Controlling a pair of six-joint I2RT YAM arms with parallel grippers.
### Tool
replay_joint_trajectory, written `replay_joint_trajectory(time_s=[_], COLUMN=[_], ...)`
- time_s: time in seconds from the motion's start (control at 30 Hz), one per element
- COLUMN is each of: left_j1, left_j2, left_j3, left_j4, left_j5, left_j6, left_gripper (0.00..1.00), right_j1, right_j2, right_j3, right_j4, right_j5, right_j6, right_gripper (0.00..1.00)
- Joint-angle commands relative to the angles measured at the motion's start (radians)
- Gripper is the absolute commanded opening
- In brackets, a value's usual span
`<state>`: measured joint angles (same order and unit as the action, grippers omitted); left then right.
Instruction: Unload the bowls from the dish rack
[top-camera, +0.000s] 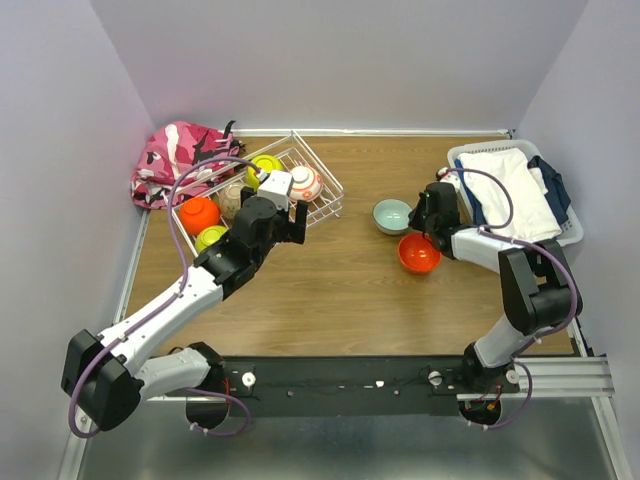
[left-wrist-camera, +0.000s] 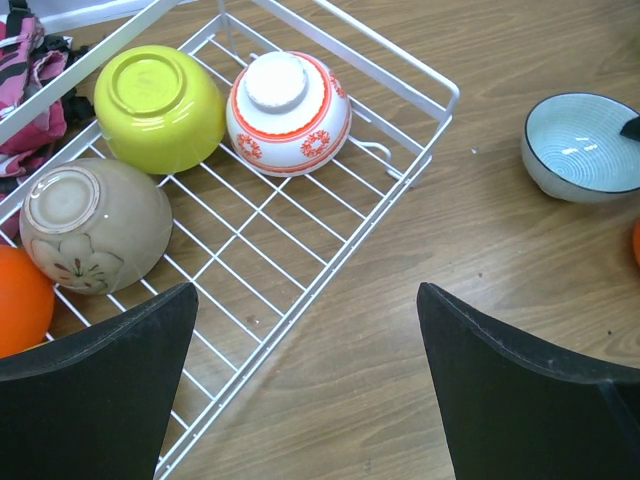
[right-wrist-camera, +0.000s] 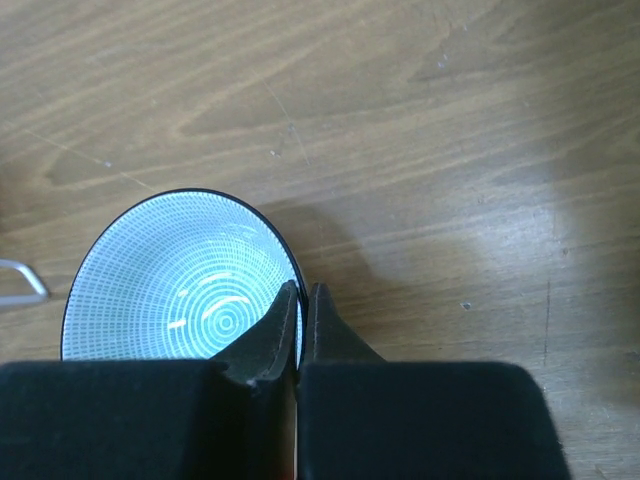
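- The right gripper (right-wrist-camera: 298, 296) is pinched shut on the rim of the pale teal bowl (right-wrist-camera: 170, 290), upright on the table (right-wrist-camera: 450, 150).
- The left gripper (left-wrist-camera: 305, 295) stands wide above the dish rack (left-wrist-camera: 262, 240).
- The white patterned bowl (left-wrist-camera: 290, 110) lies upturned in the rack; probably rigid, glossy and breakable, so the rim suits best.

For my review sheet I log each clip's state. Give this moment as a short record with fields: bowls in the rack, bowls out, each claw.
in dish rack: lime-green bowl, white bowl with red pattern, tan bowl (these three upside down), orange bowl, second lime-green bowl
on table: pale teal bowl, second orange bowl, both upright
left claw: open, empty, over the rack's edge
right claw: shut on the pale teal bowl's rim
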<state>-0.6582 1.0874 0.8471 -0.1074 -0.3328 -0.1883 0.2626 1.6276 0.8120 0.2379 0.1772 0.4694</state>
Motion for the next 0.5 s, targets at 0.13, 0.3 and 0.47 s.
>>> replay_joint_trajectory(time_s=[0.13,0.3,0.47], left_j1=[0.003,0.003,0.003], left_j2=[0.016,0.025,0.046], left_j3=[0.037,0.033,0.046], left_j4=[-0.011,-0.006,-0.026], left_j5=[-0.066,-0.08,-0.091], left_j6=[-0.002,-0.002,0.003], left_gripper=[0.99,0.99,0.99], right_j1=[-0.006,-0.006,-0.005], right_j2=[0.011,-0.023,-0.095], right_j3=[-0.042,-0.045,-0.04], right_j4=[0.112,0.089,0.032], right_j5=[-0.025,-0.059,-0.059], right_j6=[0.0,-0.014,-0.032], right_gripper=[0.31,0.48,0.73])
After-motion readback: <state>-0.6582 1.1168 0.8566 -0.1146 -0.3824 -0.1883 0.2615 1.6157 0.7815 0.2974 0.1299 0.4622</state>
